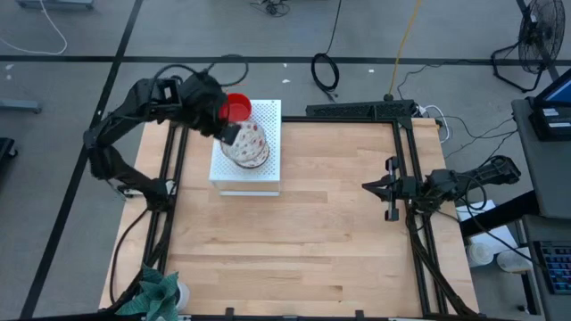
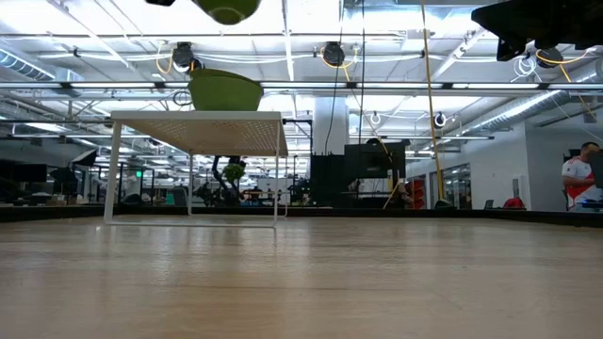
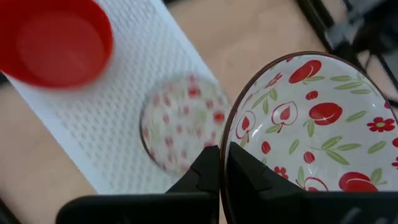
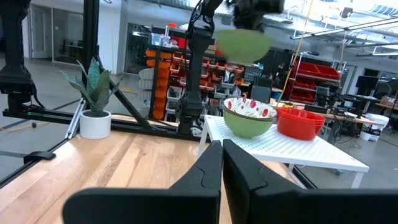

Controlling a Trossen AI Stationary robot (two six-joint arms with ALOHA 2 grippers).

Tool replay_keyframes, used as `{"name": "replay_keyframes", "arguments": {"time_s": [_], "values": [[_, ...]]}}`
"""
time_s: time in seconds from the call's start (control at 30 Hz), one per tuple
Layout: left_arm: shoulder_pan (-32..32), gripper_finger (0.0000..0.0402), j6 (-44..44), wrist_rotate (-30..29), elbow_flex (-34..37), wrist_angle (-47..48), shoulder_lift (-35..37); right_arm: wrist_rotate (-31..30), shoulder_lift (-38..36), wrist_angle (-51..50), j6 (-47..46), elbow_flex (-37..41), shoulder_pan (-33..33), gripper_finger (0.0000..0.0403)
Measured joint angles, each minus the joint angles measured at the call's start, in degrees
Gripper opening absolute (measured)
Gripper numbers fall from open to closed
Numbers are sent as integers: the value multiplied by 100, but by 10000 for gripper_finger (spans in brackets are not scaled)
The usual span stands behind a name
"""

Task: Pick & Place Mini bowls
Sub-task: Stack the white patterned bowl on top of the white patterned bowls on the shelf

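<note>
A white perforated board stands raised on legs at the table's far left. On it sit a plain red mini bowl and a mini bowl patterned with red flowers inside, green outside. Above them hangs a second flower-patterned mini bowl, with my left gripper shut on it; the low view shows it high over the board. My right gripper waits shut at the table's right edge, touching nothing. My left gripper pinches the held bowl's rim at one side, one finger inside the bowl and the other outside its wall. The fingers slant down from above. The bowl hangs clear of the board and of the bowl below, its opening facing up.
A potted plant stands at the table's near left corner. Dark frame rails run along the left, right and far sides. The bare wooden tabletop stretches from the board to the near and right edges.
</note>
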State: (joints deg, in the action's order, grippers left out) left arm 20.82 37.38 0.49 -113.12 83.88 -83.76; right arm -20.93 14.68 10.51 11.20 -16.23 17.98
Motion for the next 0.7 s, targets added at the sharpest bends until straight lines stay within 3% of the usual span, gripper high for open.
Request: {"name": "replay_keyframes", "arguments": {"time_s": [0.17, 0.7], "values": [[47, 10, -88, -452, -377, 33, -362, 2, 6, -1, -32, 0, 0, 0], [317, 11, -631, -308, -365, 601, -1321, 4, 11, -3, -48, 0, 0, 0]]}}
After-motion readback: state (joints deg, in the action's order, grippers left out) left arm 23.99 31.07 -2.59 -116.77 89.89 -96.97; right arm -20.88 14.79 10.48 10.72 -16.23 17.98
